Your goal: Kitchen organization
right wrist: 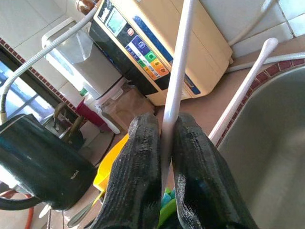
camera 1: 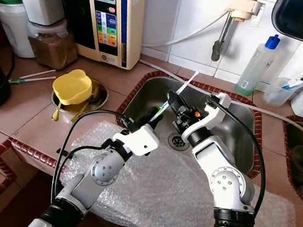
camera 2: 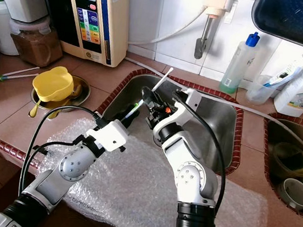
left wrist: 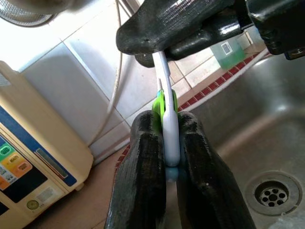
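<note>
Holding a pair of joined training chopsticks between both grippers above the sink, clear of the basin floor and drain. Left gripper closed on the green-and-blue lower end; right gripper closed on the white shaft further up, white tip angled towards the wall tiles. Left wrist view: fingers pinched tight either side of the handle, no gap visible. Right wrist view: fingers likewise clamped on the white shaft.

Handling, judged: light, stiff, narrow, smooth plastic. Likely slippery under hard pads, more so if wet. Prone to pivoting in a single pinch, so best held mid-shaft, square across the flat faces, not near the tapered tip. Not fragile, though apt to spring away if released unevenly by one side.

Visibility: lower end masked by the left fingers. Second white stick in the right wrist view, the other chopstick of the pair. Destination unconfirmed; a clear cup with other items stands on the counter edge beside the bottles, contents small and hard to read. Bubble wrap covering the near counter, surface beneath hidden.
</note>
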Tool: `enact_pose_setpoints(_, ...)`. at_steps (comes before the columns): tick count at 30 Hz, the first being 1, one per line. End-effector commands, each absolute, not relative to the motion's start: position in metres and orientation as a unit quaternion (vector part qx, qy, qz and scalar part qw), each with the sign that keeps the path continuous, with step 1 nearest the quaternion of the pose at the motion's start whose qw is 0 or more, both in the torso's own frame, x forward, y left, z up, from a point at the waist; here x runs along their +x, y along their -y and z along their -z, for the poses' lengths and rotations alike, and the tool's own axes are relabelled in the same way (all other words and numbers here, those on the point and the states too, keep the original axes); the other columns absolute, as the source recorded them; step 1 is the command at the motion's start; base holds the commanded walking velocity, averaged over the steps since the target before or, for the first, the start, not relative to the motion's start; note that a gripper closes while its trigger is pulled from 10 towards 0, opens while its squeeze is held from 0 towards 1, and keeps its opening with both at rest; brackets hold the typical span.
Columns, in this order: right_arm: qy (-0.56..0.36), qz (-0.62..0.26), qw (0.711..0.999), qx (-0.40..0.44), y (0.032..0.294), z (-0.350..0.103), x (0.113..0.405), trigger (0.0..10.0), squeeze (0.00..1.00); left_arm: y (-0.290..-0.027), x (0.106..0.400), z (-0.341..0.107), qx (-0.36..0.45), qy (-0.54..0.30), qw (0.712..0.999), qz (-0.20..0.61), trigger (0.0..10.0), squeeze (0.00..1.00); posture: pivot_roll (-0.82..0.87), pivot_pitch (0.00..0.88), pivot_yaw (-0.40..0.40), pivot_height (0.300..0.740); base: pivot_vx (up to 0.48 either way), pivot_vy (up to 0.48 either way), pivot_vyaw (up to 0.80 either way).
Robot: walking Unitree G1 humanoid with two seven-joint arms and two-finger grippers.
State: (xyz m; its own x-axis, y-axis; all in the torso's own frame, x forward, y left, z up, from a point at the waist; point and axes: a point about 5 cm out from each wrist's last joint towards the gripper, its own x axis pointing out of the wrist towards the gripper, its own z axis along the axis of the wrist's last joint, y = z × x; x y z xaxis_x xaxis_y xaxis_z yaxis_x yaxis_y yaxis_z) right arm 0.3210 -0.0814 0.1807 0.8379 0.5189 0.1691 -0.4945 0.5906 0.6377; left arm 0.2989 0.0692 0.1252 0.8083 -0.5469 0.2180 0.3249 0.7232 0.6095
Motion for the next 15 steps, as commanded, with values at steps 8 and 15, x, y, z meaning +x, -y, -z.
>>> enact_pose_setpoints(8, -0.023, -0.266, 0.902, 0.34, 0.086, -0.178, 0.326, 0.0, 0.0, -0.074, 0.304, -0.132, 0.264, 0.203, 0.915, 0.227, 10.0, 1.0, -0.03, 0.041, -0.014, 0.74, 0.0, 0.0, 0.0)
enact_pose_setpoints(15, -0.023, -0.264, 0.909, 0.321, 0.086, -0.176, 0.327, 0.0, 0.0, -0.077, 0.307, -0.135, 0.259, 0.205, 0.918, 0.217, 10.0, 1.0, -0.04, 0.029, -0.008, 0.74, 0.0, 0.0, 0.0)
